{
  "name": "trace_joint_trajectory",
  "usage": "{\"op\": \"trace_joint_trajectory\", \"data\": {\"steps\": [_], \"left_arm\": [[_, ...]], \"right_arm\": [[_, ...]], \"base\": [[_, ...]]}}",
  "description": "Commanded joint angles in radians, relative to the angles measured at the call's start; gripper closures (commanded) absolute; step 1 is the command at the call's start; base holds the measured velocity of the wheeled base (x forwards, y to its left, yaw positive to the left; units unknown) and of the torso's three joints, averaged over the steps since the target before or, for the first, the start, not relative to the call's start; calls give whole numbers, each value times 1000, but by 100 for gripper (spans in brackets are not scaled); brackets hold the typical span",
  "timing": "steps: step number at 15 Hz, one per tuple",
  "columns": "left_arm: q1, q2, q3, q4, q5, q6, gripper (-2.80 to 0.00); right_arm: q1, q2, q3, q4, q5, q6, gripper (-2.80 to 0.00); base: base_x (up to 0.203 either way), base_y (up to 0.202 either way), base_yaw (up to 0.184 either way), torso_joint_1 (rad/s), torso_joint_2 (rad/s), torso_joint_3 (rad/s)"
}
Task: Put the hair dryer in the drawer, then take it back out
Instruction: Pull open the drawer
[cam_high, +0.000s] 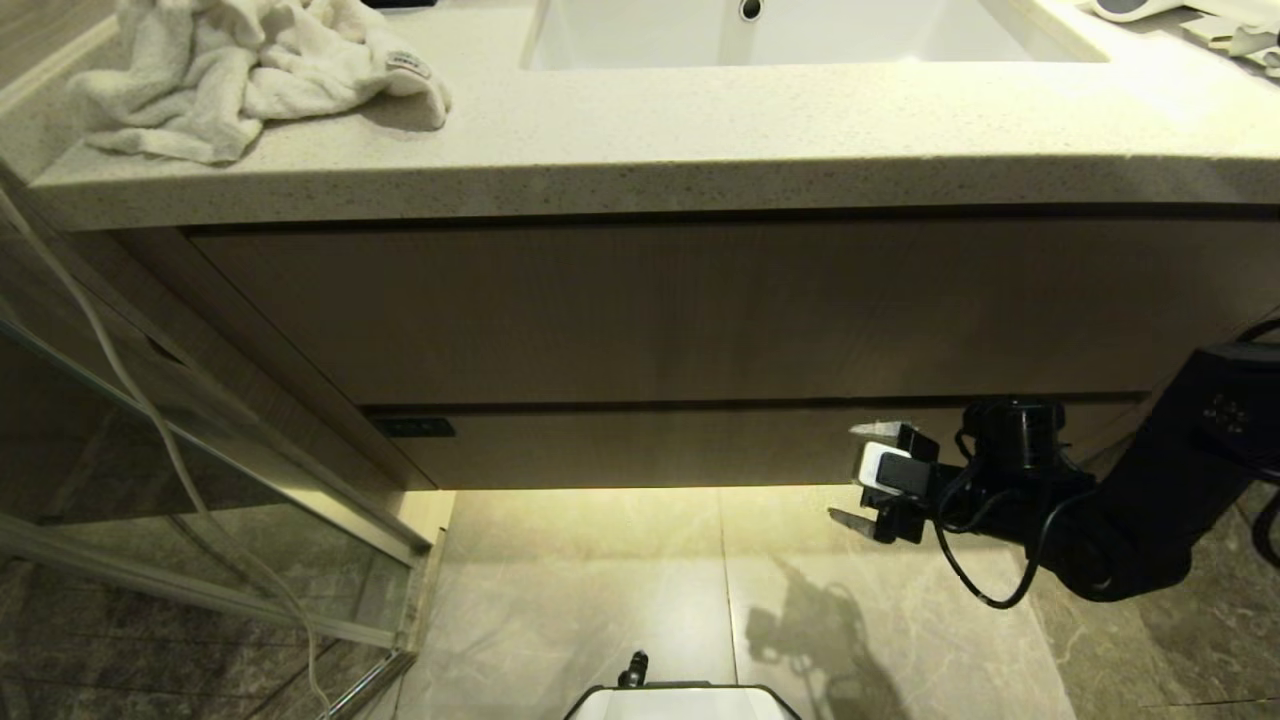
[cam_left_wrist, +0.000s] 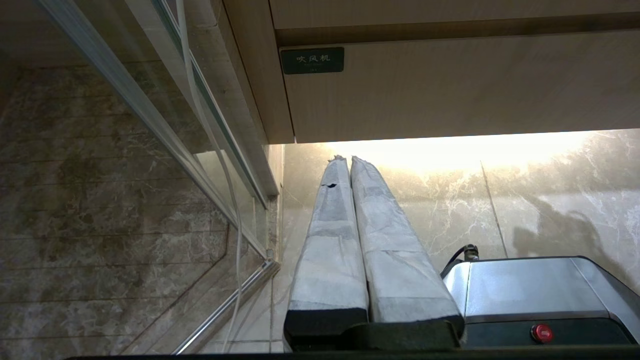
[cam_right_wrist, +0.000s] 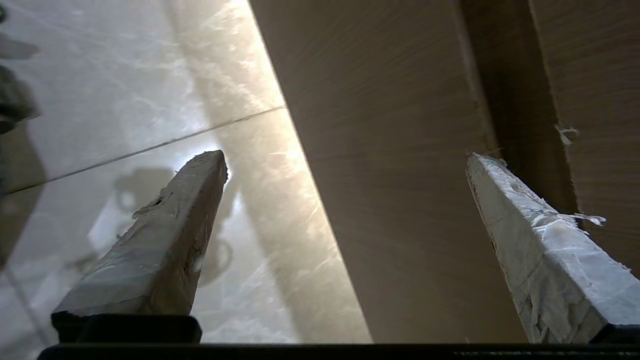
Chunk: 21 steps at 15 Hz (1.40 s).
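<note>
While drawer sits closed | right gripper agape, seemingly apart

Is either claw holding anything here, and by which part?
Nothing is held. The right claw stands open in front of the drawer; the left claw is shut, empty.
</note>
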Motion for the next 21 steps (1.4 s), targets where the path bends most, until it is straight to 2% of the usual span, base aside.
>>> {"op": "trace_joint_trajectory", "data": {"steps": [1,8,14,21], "left_arm": [[0,1,2,0,0,0,0],[0,1,2,0,0,0,0],[0,1,2,0,0,0,0],[0,1,2,0,0,0,0]], "right_arm": [[-3,65,-31,-44,1,-5,-280],[-10,127,-74,-174,-3,5,-280],[-12,145,-92,-210,-1,2,-280],[-12,262,-214,-225,-25,2,-280]], "base": [[0,0,0,0,0,0],[0,0,0,0,0,0],[0,0,0,0,0,0],[0,0,0,0,0,0]]}}
